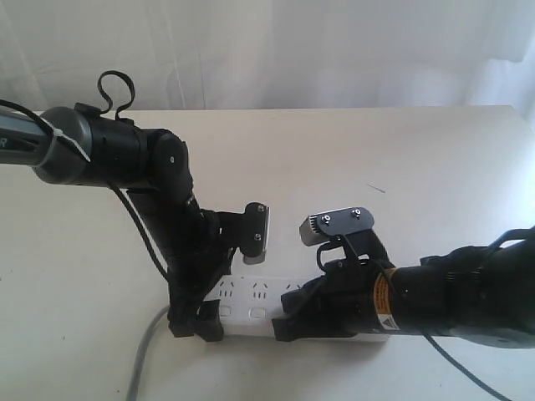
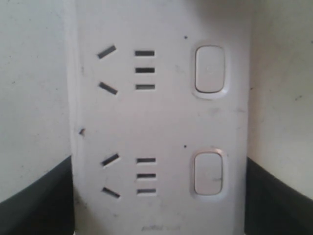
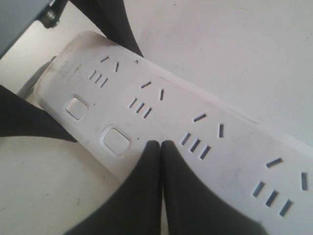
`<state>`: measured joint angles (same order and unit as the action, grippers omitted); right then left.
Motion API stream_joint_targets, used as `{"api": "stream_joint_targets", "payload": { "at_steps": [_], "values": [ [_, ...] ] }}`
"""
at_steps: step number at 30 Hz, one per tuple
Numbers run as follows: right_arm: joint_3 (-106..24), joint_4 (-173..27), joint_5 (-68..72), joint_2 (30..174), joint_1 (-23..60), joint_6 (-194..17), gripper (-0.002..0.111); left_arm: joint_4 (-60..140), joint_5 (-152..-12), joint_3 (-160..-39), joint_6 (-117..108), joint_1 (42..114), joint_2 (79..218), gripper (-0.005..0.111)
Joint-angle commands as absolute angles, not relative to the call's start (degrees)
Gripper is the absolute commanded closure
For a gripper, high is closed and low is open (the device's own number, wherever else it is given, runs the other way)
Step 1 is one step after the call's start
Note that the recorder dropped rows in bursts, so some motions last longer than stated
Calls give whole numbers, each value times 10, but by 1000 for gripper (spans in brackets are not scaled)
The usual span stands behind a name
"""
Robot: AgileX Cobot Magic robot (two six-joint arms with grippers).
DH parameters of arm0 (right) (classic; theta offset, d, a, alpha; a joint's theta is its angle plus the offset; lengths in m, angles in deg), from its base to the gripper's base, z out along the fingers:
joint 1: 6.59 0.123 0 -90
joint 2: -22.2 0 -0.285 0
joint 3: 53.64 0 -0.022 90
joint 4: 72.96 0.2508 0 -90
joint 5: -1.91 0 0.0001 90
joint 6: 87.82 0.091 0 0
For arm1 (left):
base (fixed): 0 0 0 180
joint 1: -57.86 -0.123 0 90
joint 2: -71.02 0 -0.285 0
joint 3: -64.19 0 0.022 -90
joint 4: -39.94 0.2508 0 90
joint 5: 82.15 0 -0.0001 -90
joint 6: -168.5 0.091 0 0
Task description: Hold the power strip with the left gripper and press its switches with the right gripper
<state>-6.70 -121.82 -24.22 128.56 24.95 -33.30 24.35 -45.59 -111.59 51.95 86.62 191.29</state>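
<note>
A pale matte bench [image 1: 401, 150] carries the long white plastic power strip [image 1: 251, 302], which lies flat beneath both arms. The black left pincer [image 1: 196, 322] straddles the strip near its grey cord [image 1: 146, 355], spread wide, with its fingers [image 2: 34, 205] against both long sides. The black right pincer [image 3: 159, 144], tips pinched together, touches the face beside a small rounded button [image 3: 116, 141]. I'd centre those tips on the button, then push straight down.

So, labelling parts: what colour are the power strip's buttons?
White buttons; left wrist view shows them best.
</note>
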Motion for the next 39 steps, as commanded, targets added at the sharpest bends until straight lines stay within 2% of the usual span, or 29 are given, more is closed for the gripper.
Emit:
{"api": "stream_joint_targets", "payload": {
  "at_steps": [1, 15, 24, 27, 32, 36, 39],
  "values": [
    [-50, -1303, -178, 1294, 250, -274, 108, 252, -427, -1109, 516, 866, 1915, 107],
    [-50, -1331, -179, 1294, 250, -247, 108, 252, -427, -1109, 512, 866, 1915, 107],
    [-50, -1328, -329, 1226, 250, -262, 108, 256, -437, -1106, 456, 866, 1915, 107],
    [-49, -1331, -307, 1176, 250, -262, 108, 267, -440, -1106, 435, 866, 1915, 107],
    [-19, -1313, -150, 1114, 250, -262, 108, 289, -457, -1106, 394, 866, 1915, 107],
    [-18, -1313, -178, 1108, 250, -264, 108, 280, -448, -1106, 394, 866, 1915, 107],
    [-17, -1285, -139, 1108, 250, -293, 108, 279, -443, -1106, 389, 866, 1915, 107]
  ]
}}
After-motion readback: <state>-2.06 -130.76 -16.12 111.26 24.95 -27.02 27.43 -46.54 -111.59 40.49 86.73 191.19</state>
